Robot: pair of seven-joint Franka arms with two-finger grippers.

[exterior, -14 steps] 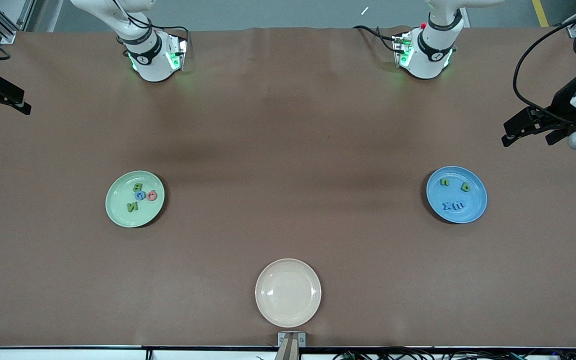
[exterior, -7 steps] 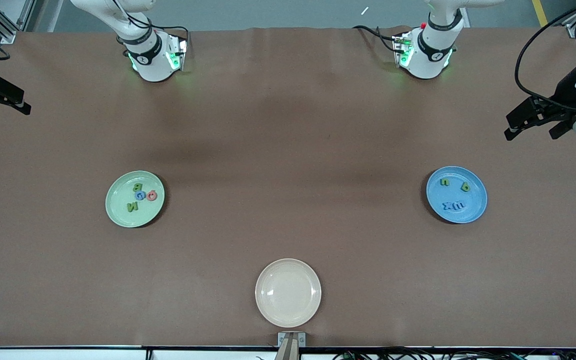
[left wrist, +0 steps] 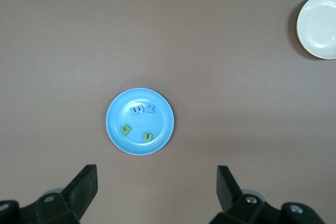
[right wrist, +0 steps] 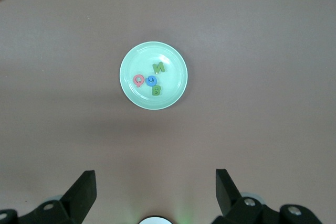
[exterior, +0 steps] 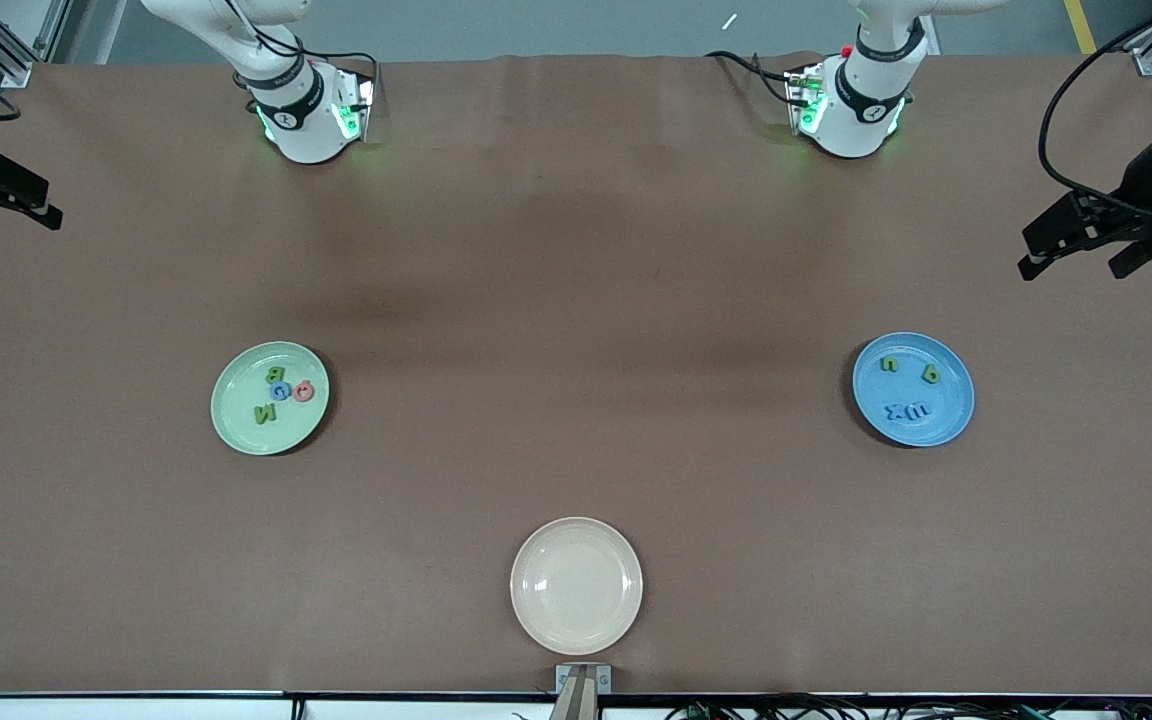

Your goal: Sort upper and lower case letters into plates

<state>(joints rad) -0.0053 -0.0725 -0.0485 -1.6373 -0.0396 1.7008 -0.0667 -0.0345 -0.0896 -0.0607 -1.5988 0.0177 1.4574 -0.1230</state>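
Note:
The mint green plate (exterior: pixel 236 400) (right wrist: pixel 173 85) lies toward the right arm's end of the table. It holds several upper case letters, among them a green N (exterior: pixel 265 413) and a pink Q (exterior: pixel 304 391). The blue plate (exterior: pixel 951 405) (left wrist: pixel 113 121) lies toward the left arm's end and holds several lower case letters, among them a blue x (exterior: pixel 898 411). My left gripper (exterior: pixel 1073 268) (left wrist: pixel 156 182) hangs open and empty, high over the table's edge at its own end. At the other end my right gripper (exterior: pixel 6 220) (right wrist: pixel 155 182) hangs the same way, open and empty.
An empty cream-white plate (exterior: pixel 576 585) (left wrist: pixel 317 18) sits midway between the two arms' ends, nearest the front camera. The arms' bases (exterior: pixel 306 110) (exterior: pixel 851 105) stand at the table's edge farthest from that camera. Brown tabletop lies between the plates.
My left gripper has drifted outward toward its end of the table, still open. The right gripper, the plates and the letters have not moved.

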